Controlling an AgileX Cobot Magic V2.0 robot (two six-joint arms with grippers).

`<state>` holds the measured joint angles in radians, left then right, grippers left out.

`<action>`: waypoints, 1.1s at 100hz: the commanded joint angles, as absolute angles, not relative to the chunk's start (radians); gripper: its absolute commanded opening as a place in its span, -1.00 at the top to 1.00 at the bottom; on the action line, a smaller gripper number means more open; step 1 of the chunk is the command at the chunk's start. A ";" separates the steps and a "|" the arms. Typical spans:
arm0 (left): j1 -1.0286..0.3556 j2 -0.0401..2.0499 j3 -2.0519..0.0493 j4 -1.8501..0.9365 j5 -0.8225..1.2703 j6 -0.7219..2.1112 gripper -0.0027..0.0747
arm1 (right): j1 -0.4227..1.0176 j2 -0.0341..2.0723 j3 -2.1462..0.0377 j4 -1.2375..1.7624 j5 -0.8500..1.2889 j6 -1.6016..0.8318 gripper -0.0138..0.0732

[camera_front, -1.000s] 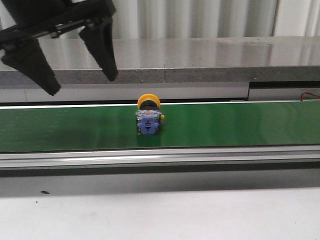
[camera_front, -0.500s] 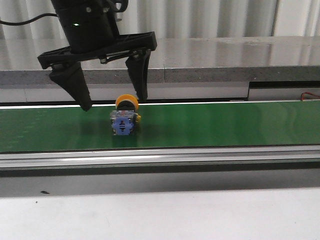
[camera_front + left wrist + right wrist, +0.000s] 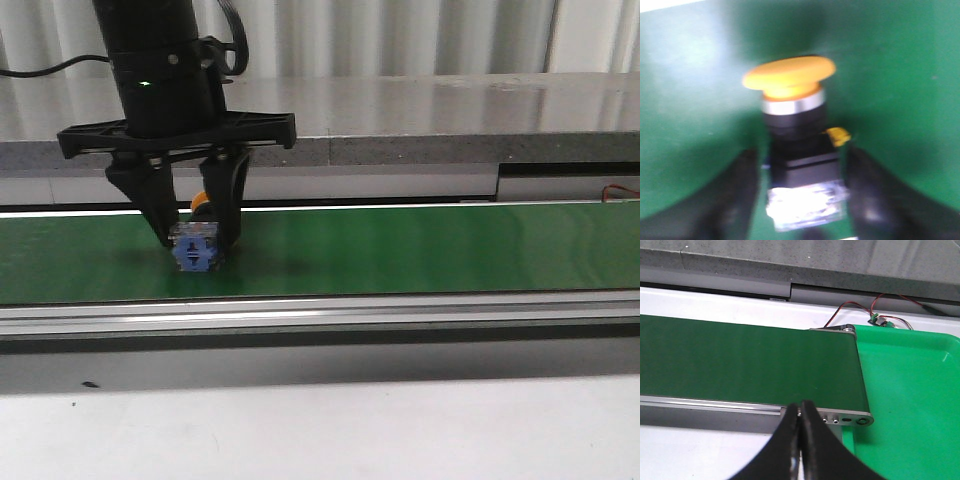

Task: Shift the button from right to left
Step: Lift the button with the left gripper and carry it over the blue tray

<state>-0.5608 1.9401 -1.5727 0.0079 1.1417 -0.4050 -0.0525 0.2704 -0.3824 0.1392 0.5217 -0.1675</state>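
The button (image 3: 194,250) lies on the green conveyor belt (image 3: 420,250) at the left, blue block toward the camera, yellow cap behind. My left gripper (image 3: 195,238) is down over it, one black finger on each side. In the left wrist view the button (image 3: 797,145) lies between the fingers (image 3: 742,190). The jaws stand narrowly open: a thin strip of green shows on one side, and the other finger is at the body. The view is blurred. My right gripper (image 3: 799,407) is shut and empty above the belt's near rail at the right end.
A grey stone ledge (image 3: 420,120) runs behind the belt. A metal rail (image 3: 400,312) borders its front. In the right wrist view a green tray (image 3: 915,405) lies beyond the belt's end roller, with red wires (image 3: 860,307) behind.
The button has travelled left along the belt. My left gripper has come down from above, followed it left, and narrowed its fingers around it.
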 commanded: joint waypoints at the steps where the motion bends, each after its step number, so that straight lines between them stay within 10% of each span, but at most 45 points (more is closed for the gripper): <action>1: -0.565 1.892 -1.604 0.010 1.135 -0.417 0.63 | -0.052 0.278 -0.408 0.138 0.444 -0.177 0.84; 44: -0.542 1.851 -1.709 0.062 1.169 -0.393 0.78 | -0.052 0.278 -0.408 0.138 0.444 -0.177 0.84; 110: -0.145 1.825 -1.727 0.060 1.264 -0.066 0.78 | -0.052 0.278 -0.408 0.138 0.444 -0.177 0.84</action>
